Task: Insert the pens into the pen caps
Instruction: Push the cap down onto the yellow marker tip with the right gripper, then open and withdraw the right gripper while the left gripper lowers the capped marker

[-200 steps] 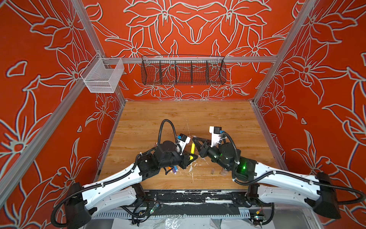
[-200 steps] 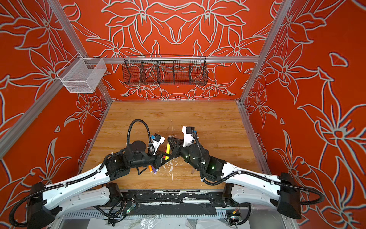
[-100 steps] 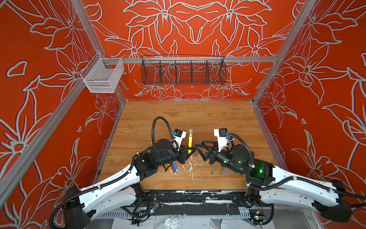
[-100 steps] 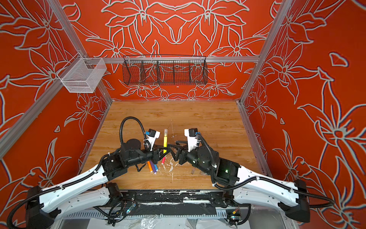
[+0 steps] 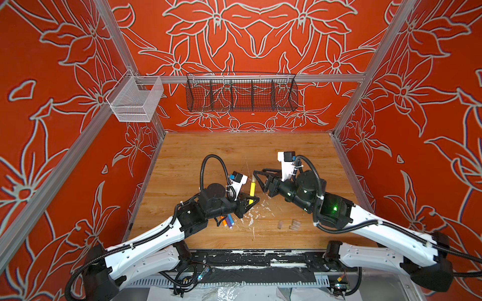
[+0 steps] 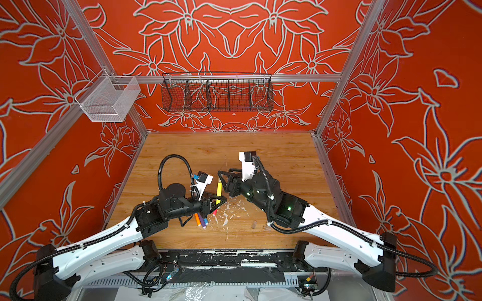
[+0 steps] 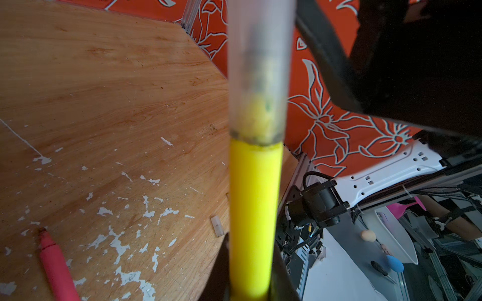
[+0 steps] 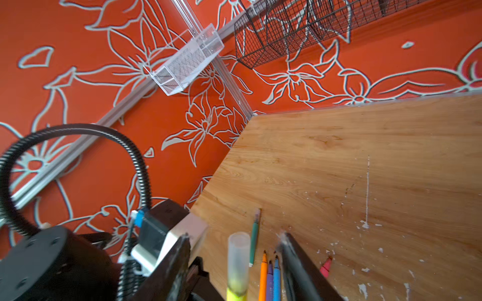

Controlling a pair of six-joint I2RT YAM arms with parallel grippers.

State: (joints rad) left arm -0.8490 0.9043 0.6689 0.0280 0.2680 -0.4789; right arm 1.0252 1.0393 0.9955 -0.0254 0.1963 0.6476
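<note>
Yellow pen (image 7: 254,208) is held near upright, clamped in left fingers (image 7: 217,282), its clear cap (image 8: 238,250) flanked by right fingers (image 8: 297,265), spread apart.

The bench (image 5: 208,153), of light wood grain, is enclosed on three sides by orange-red walls (image 5: 65,78) printed with pale outlined flowers. Aluminium rails (image 5: 326,77) are fixed across them. A black wire basket (image 5: 241,92) is hung on the back rail, and a white mesh basket (image 5: 134,100) at the left rear corner.
</note>
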